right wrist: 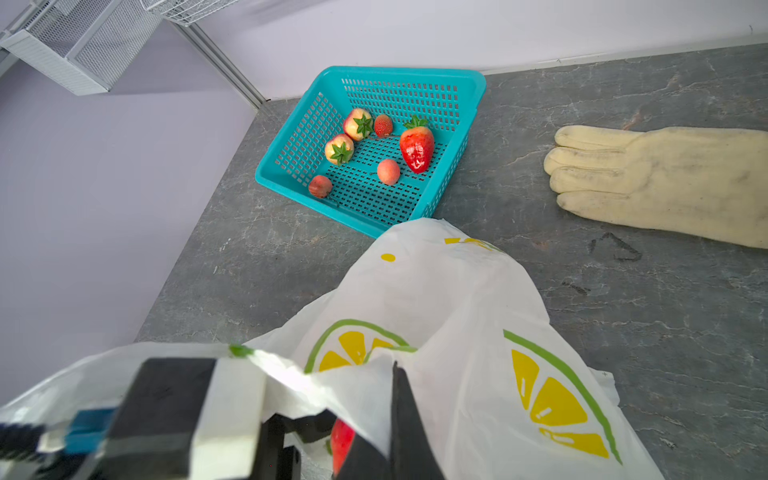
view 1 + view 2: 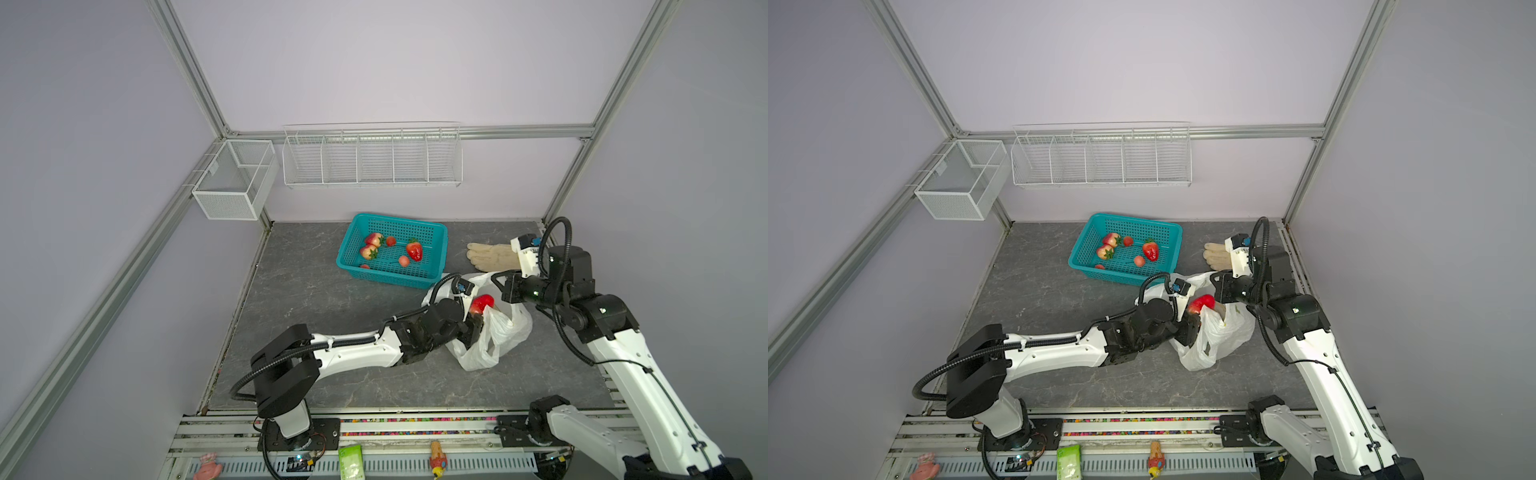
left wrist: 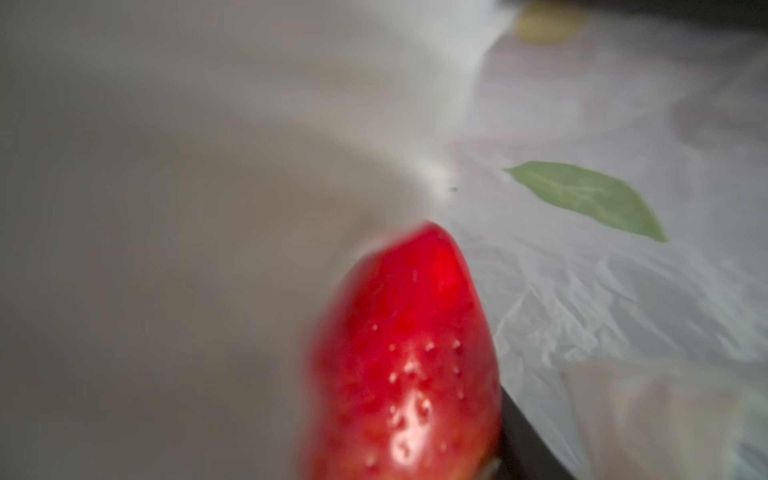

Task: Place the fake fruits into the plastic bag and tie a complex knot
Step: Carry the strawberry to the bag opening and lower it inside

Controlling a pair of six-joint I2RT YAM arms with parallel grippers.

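Note:
My left gripper (image 2: 478,316) is shut on a large glossy red strawberry (image 2: 482,303) (image 3: 407,353) and holds it at the mouth of the plastic bag (image 2: 500,332). The bag is white with lemon slices and green leaves (image 1: 457,299) and stands crumpled right of the table's centre. My right gripper (image 2: 498,286) (image 1: 395,399) is shut on the bag's upper edge, holding it up. Inside the left wrist view the bag's film (image 3: 582,291) surrounds the strawberry. Several more fake fruits (image 2: 414,250) (image 1: 417,148) lie in the teal basket.
The teal lattice basket (image 2: 399,220) (image 1: 473,79) sits at the back centre, just behind the bag. A beige glove (image 2: 490,254) (image 1: 665,183) lies at the back right, beside my right wrist. White wire racks (image 2: 372,158) hang on the back wall.

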